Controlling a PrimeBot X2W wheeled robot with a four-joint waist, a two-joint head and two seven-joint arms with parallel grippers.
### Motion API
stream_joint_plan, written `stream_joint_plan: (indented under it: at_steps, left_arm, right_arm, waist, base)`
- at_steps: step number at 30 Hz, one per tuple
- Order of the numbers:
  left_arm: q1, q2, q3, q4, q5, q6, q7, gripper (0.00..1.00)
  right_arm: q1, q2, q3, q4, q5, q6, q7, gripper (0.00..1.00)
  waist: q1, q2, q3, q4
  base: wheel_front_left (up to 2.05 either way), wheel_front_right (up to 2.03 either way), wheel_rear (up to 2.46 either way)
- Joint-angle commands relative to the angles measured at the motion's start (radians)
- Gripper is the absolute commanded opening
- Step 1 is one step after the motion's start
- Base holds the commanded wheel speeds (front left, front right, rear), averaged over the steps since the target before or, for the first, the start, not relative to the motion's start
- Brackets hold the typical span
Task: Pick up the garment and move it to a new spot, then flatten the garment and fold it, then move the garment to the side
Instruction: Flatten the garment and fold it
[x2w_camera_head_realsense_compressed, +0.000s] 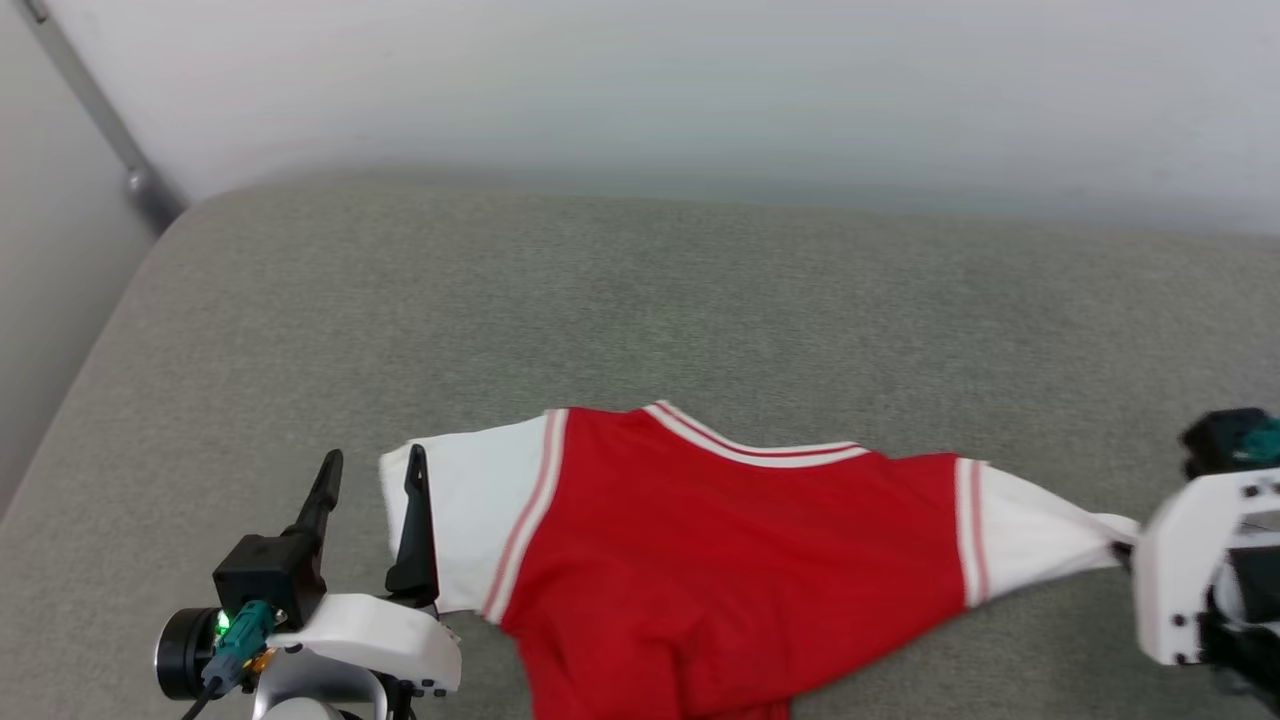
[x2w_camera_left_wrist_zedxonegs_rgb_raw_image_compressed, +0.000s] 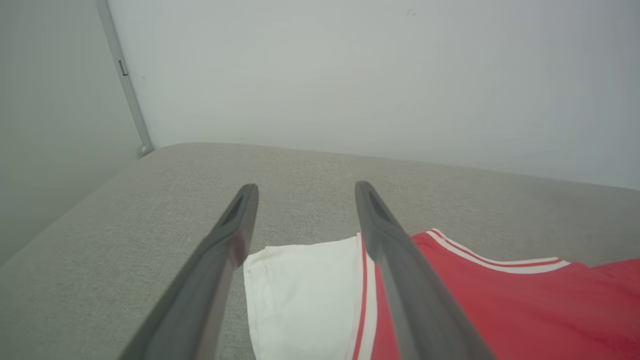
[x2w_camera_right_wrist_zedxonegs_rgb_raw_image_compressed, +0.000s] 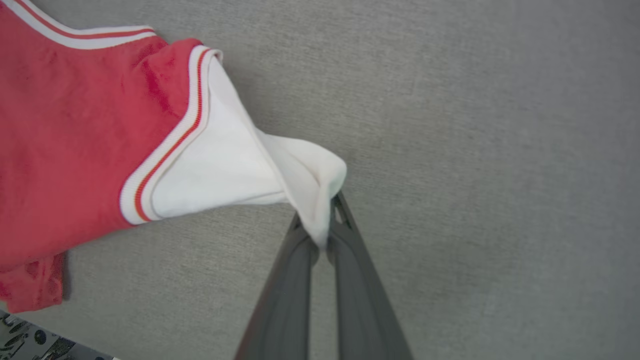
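Right pincer pinches the garment by one sleeve on grey upholstery; left pincer spread above the other.

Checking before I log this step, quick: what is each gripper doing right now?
Left gripper: open, holding nothing.
Right gripper: closed on the white sleeve tip of the shirt.

Matt cloth garment, rough-woven upholstery
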Motion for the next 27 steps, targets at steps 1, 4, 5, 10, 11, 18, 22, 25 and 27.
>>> stream_joint_plan:
  at_steps: [1,4,5,10,11,18,22,25,27]
  left_arm:
    - [0.005,0.006,0.001,-0.007,0.005,0.002,0.007,1.00]
    - [-0.007,0.014,0.001,-0.018,0.008,0.006,0.016,1.00]
    - [-0.010,0.017,0.000,-0.022,0.010,0.006,0.021,1.00]
    - [-0.026,0.019,-0.004,-0.026,0.010,0.006,0.031,1.00]
    - [-0.028,0.018,-0.003,-0.027,0.009,0.008,0.031,1.00]
    - [-0.027,0.013,-0.011,-0.010,0.002,0.005,0.043,1.00]
    - [-0.013,0.017,-0.015,-0.002,-0.005,0.009,0.050,1.00]
    - [0.005,0.026,-0.012,0.003,-0.018,0.006,0.062,1.00]
    - [0.018,0.034,-0.010,0.008,-0.027,0.004,0.071,1.00]
  right_arm:
    - [0.018,-0.008,-0.035,-0.008,-0.010,-0.001,0.013,0.00]
    - [0.046,-0.007,-0.128,-0.007,-0.053,-0.001,0.037,0.00]
    - [0.047,0.000,-0.154,-0.001,-0.062,-0.001,0.040,0.00]
    - [0.060,0.041,-0.212,0.060,-0.096,-0.001,-0.002,0.00]
    - [0.054,0.053,-0.217,0.077,-0.100,-0.001,-0.026,0.00]
    - [0.044,0.097,-0.188,0.181,-0.097,-0.001,-0.166,1.00]
    - [0.047,0.085,-0.163,0.149,-0.084,-0.001,-0.283,1.00]
    - [0.067,0.080,-0.154,0.085,-0.111,-0.001,-0.438,1.00]
    - [0.075,0.089,-0.147,0.047,-0.120,-0.001,-0.518,1.00]
  waist:
    - [0.0000,0.0000,0.006,-0.023]
    - [0.0000,0.0000,0.028,-0.040]
    - [0.0000,0.0000,0.036,-0.045]
    - [0.0000,0.0000,0.064,-0.060]
    - [0.0000,0.0000,0.069,-0.064]
    - [0.0000,0.0000,0.057,-0.088]
    - [0.0000,0.0000,0.030,-0.103]
    - [0.0000,0.0000,-0.003,-0.115]
    - [0.0000,0.0000,-0.021,-0.120]
  base:
    - [0.00,0.00,0.00]
    - [0.00,0.00,0.00]
    - [0.00,0.00,0.00]
    - [0.00,0.00,0.00]
    - [0.00,0.00,0.00]
    - [0.00,0.00,0.00]
    - [0.00,0.00,0.00]
    - [0.00,0.00,0.00]
    - [0.00,0.00,0.00]
